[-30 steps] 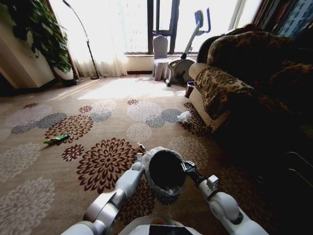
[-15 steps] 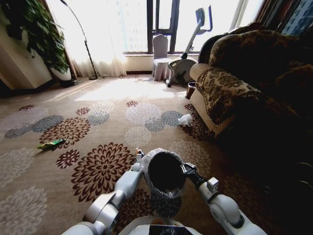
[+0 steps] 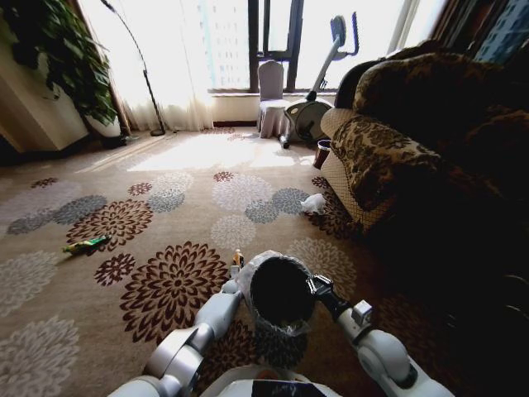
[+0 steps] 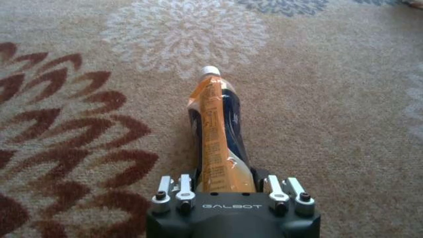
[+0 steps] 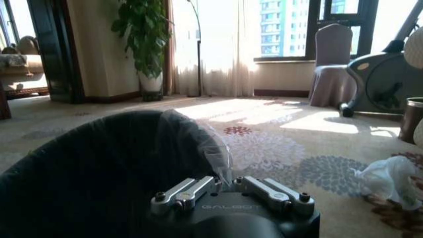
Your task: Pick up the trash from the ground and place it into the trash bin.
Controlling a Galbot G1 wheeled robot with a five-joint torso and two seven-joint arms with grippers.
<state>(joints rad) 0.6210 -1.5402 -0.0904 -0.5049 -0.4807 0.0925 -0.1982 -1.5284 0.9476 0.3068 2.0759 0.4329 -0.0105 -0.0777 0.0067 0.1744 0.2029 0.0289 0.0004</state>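
A: Trash first: the left gripper [image 4: 225, 186] is closing its fingers on the base of an orange-labelled bottle [image 4: 217, 134], white cap pointing away from the wrist. Its long axis runs straight on from the gripper, out over the carpet [image 3: 99, 298].

B: And from the head view?

A: The left gripper [image 3: 235, 273] sits just at nine o'clock of the trash bin [image 3: 279, 291], with the bottle [image 3: 238, 258] poking toward twelve o'clock, beside the rim but outside it. I can't tell whether bottle and liner touch.

B: Who holds the bin?

A: The right gripper [image 3: 314, 286], at three o'clock of the bin. In the right wrist view its fingers [image 5: 188, 191] are closed together on the bin's rim [image 5: 165, 116], liner pinched with it.

B: So what does the drop turn on?

A: In my judgement, on that axis. The bin mouth lies at three o'clock from the left fingers, while the bottle points to twelve. The cap end would need swinging across over the opening before letting go, or the bottle may land on the carpet.

B: What else is left on the ground?

A: A green piece [image 3: 86, 244] far off at ten o'clock, and a white plastic bag [image 3: 313, 203] at one o'clock near the sofa [image 3: 372, 165].
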